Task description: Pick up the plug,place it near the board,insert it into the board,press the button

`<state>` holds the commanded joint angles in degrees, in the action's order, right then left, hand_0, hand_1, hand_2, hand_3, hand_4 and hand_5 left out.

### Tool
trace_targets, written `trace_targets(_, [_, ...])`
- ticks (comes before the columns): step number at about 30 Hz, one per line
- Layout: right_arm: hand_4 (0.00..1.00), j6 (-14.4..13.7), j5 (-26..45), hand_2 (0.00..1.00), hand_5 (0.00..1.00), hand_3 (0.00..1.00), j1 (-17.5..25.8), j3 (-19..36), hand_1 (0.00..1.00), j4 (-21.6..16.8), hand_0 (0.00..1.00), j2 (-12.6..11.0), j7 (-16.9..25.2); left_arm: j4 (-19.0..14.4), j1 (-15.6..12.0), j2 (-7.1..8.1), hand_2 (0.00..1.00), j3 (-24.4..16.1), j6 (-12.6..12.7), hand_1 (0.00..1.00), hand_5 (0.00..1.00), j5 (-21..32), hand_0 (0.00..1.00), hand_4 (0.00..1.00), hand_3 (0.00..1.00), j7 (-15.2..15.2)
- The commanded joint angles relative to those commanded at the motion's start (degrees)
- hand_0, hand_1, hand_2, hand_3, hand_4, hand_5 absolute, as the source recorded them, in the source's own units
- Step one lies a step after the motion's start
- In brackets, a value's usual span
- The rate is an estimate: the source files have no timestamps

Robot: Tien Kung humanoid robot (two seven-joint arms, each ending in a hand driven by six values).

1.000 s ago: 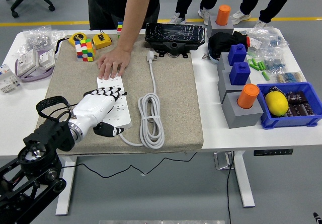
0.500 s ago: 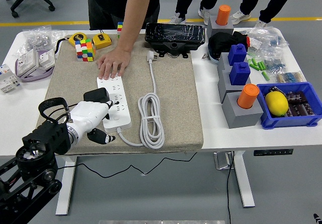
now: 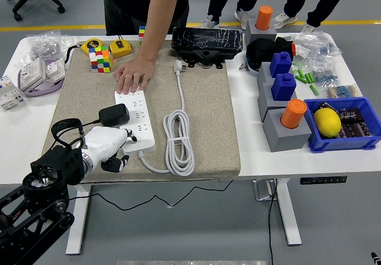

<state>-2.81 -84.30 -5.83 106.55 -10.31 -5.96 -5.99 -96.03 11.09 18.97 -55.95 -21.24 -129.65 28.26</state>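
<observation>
Nearest the table's front edge, the robot's left hand (image 3: pixel 110 146), white with black fingertips, rests on the beige mat (image 3: pixel 208 128) at the near end of the white power strip (image 3: pixel 136 121); its fingers are loosely curled and grasp nothing. The black plug (image 3: pixel 114 115) sits against the strip's left edge, just beyond the hand, its thin black cord looping left toward the arm. Whether its pins are fully seated cannot be told. Beside the strip lies its coiled white cable (image 3: pixel 179 135), ending in a white plug (image 3: pixel 178 68) farther back.

At the right, a blue bin (image 3: pixel 357 143) holds a yellow lemon (image 3: pixel 327 121) and dark cylindrical parts. Next to it, grey blocks carry an orange cylinder (image 3: pixel 293 113) and two blue blocks (image 3: pixel 282 77); another orange cylinder (image 3: pixel 264 17) stands on a grey block at the far edge. Clear bags of small parts (image 3: pixel 324 68) lie behind the bin.

At the strip's far end a person's hand (image 3: pixel 133 74) presses flat on it. Beyond are a colour cube (image 3: pixel 100 59), a yellow tape measure (image 3: pixel 121 47) and a black case (image 3: pixel 206 42). At far left, packaged items (image 3: pixel 41 71) lie on the white table (image 3: pixel 27 134). No writing is legible.
</observation>
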Motion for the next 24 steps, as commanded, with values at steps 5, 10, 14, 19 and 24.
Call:
trace_targets(5, [0.998,0.0,0.0,0.717,0.998,0.763,-0.1,0.0,0.728,0.0,0.827,-0.1,0.0,0.5,0.1,-0.06,0.148,-0.1,0.8,0.046,0.017,-0.3,0.236,0.494,0.765,-0.4])
trace_targets(10, [0.998,-0.1,0.1,0.717,0.998,0.763,-0.1,0.0,0.728,0.0,0.827,-0.1,0.0,0.5,0.6,-0.28,0.147,-0.2,1.2,0.047,0.002,-0.4,0.241,0.494,0.781,-0.6])
trace_targets(14, [0.998,-0.1,0.1,0.717,0.998,0.763,-0.1,-0.1,0.728,0.0,0.827,-0.1,0.0,0.8,0.7,-0.47,0.147,0.3,1.4,0.046,0.002,-0.3,0.240,0.494,0.790,-0.7])
trace_targets(19, [0.998,-0.1,0.2,0.717,0.998,0.763,-0.1,-0.1,0.728,0.0,0.827,-0.1,0.0,1.6,0.9,-0.73,0.147,0.5,1.5,0.046,0.002,-0.3,0.241,0.493,0.795,-0.9])
trace_targets(24, [0.998,-0.1,0.2,0.717,0.998,0.763,-0.2,-0.1,0.728,0.0,0.828,-0.1,0.0,2.8,1.2,-0.77,0.145,0.6,2.4,0.045,0.002,-0.4,0.242,0.492,0.795,-1.7])
